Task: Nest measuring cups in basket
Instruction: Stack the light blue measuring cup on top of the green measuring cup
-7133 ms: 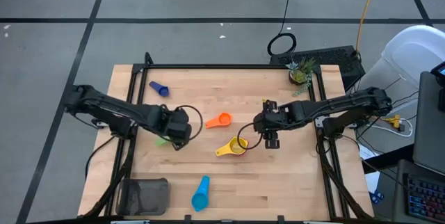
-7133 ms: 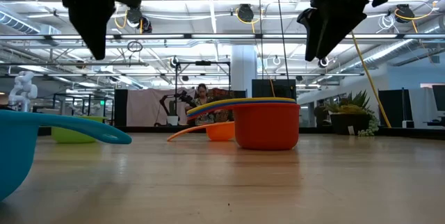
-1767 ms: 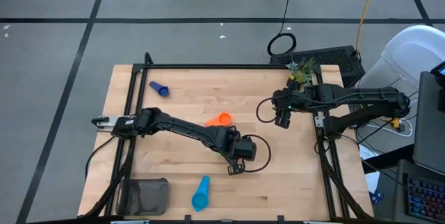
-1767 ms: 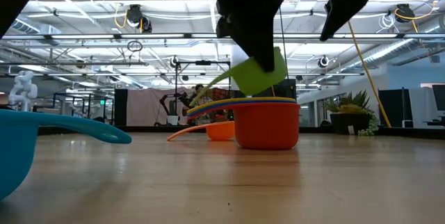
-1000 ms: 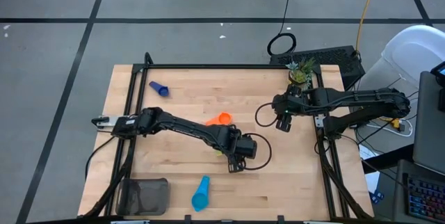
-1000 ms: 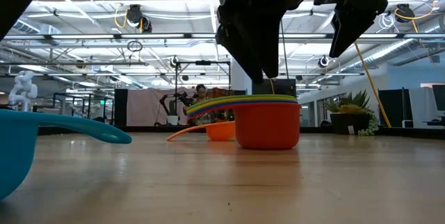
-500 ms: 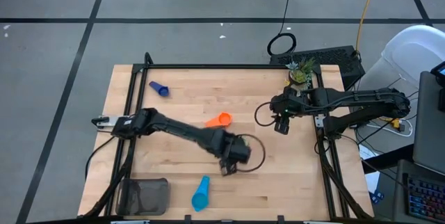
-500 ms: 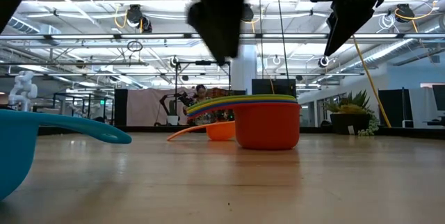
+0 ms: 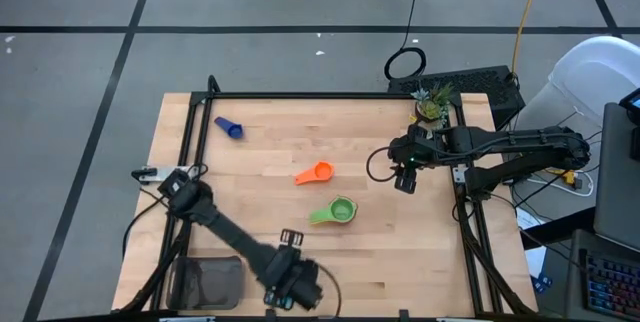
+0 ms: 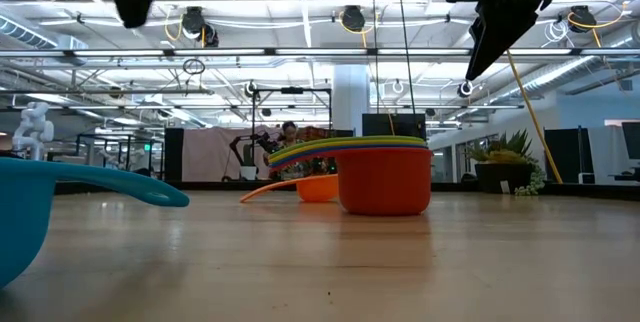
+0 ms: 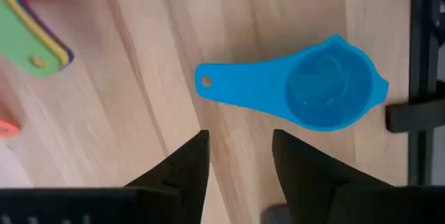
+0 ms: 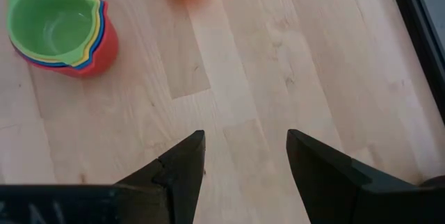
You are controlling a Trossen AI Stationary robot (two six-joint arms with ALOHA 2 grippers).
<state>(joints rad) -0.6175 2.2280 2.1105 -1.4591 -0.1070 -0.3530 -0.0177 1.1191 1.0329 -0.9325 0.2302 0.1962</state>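
High view: left gripper now at the near edge, just right of the basket, over the spot where the light blue cup lay a moment ago; half a second back it hung beside the nested stack at table centre; the green cup it carried now tops that stack, so that cup is placed and the light blue one looks to be next; orange cup just far-left of the stack; blue cup alone at the far left, handle running toward the far-left corner; right gripper waits at the right.

Low view: stack sits in its red cup, handles fanned leftward; light blue cup looms at the near left, handle reaching right.

Left wrist view: light blue cup lies upright, mouth up, just beyond the spread, empty fingers; its long axis lies crosswise to them, and the handle's holed end points back toward the stack.

Right wrist view: fingers apart, holding nothing; green cup seated innermost, spout facing the gripper.
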